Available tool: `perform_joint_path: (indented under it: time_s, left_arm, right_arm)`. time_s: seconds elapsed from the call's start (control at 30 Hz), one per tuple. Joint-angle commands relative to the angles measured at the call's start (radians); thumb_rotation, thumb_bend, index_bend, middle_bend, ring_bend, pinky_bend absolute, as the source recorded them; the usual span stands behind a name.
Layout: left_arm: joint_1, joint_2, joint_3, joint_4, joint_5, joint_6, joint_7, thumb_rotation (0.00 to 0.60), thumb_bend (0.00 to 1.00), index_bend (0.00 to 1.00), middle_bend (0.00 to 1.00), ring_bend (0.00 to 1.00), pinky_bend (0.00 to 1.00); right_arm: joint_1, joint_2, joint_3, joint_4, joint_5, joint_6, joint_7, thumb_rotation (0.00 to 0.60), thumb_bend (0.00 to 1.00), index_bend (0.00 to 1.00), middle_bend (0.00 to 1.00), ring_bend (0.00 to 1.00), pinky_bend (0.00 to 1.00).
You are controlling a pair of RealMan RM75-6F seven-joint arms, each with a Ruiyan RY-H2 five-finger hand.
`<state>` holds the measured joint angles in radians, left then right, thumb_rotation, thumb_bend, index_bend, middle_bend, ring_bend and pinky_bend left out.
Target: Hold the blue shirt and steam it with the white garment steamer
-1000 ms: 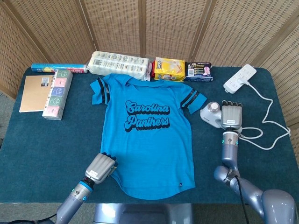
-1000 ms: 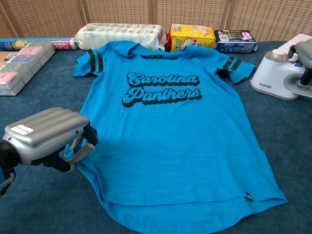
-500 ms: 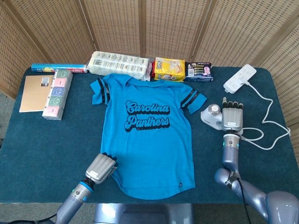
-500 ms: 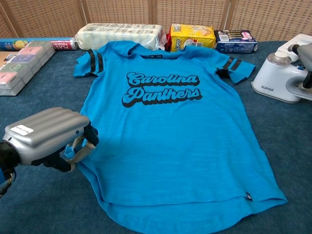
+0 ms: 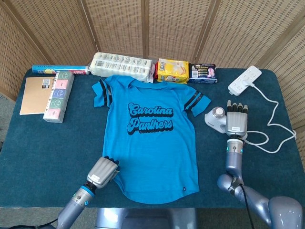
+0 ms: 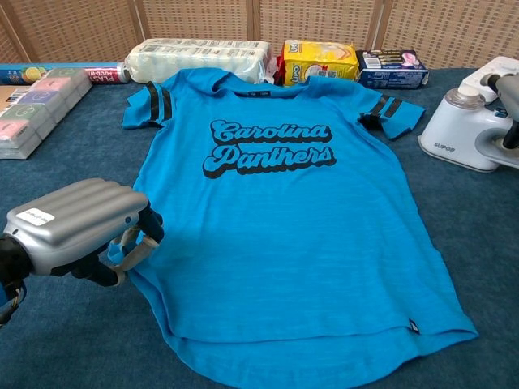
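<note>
The blue shirt (image 5: pixel 150 133) (image 6: pixel 284 219) with black "Carolina Panthers" lettering lies flat on the dark teal table (image 5: pixel 43 143). My left hand (image 5: pixel 102 172) (image 6: pixel 77 227) grips the shirt's lower left hem, fingers curled around the cloth edge. The white garment steamer (image 5: pixel 216 118) (image 6: pixel 462 121) stands just right of the shirt's sleeve. My right hand (image 5: pixel 237 119) (image 6: pixel 509 89) lies over the steamer's handle side with its fingers stretched out straight. The chest view shows only the edge of that hand, so its grasp is hidden there.
A white power strip (image 5: pixel 245 79) with a looping cable (image 5: pixel 276 129) sits at the back right. Along the back are a tissue pack (image 5: pixel 123 66), a yellow pack (image 5: pixel 172 70) and a dark box (image 5: pixel 202 73). A brown book (image 5: pixel 37 94) and a pastel box (image 5: pixel 59 95) lie at the left.
My right hand's fingers have straightened, and the hand and steamer have shifted slightly to the right. The left hand still holds the hem in the same place.
</note>
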<state>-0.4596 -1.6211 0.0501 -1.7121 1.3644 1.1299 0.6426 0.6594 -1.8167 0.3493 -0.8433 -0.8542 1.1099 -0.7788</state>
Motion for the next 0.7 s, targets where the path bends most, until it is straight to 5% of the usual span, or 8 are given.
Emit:
perform_joint_path:
  time_s: [0.03, 0.7]
  left_arm:
    - [0.001, 0.001, -0.001, 0.001, 0.001, 0.002, -0.001, 0.6, 0.44, 0.81, 0.71, 0.57, 0.49]
    - [-0.001, 0.004, -0.002, -0.001, 0.009, 0.001, -0.003, 0.6, 0.44, 0.81, 0.71, 0.57, 0.49]
  right_arm:
    - [-0.001, 0.0, 0.004, -0.001, 0.002, 0.004, 0.003, 0.6, 0.39, 0.0, 0.15, 0.13, 0.1]
    - [-0.048, 0.068, -0.016, -0.159, -0.024, 0.062, 0.008, 0.6, 0.39, 0.0, 0.15, 0.13, 0.1]
